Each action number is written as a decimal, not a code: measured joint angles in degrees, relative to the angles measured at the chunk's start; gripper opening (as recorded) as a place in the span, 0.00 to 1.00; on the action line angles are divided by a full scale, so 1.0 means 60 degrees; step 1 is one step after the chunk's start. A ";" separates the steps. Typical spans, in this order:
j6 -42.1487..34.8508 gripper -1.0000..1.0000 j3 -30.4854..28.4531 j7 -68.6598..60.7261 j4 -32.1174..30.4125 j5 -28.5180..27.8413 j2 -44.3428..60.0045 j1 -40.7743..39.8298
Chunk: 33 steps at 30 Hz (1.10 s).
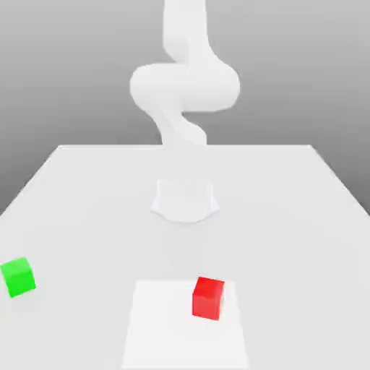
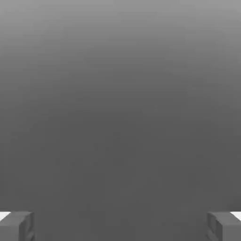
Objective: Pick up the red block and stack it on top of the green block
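From the hand camera I see my two-finger gripper (image 2: 120, 226) with its two grey, blocky fingertips (image 2: 16, 226) set wide apart, nothing between them, over a plain dark grey surface (image 2: 120, 117) ahead.

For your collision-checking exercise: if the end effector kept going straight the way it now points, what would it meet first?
Probably nothing soon. Between the open end effector fingers, the hand view shows plain grey with no block in line. The red block and green block sit apart on the table; depth is unclear.
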 joint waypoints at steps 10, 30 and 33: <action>0.2214 0.50 0.0553 0.1377 -0.2234 0.0434 0.3593 0.0020; 0.6152 0.00 0.0403 0.3832 -0.3922 -0.0857 0.9083 0.0439; 0.6166 0.00 0.0403 0.3847 -0.3920 -0.0876 0.9101 0.0437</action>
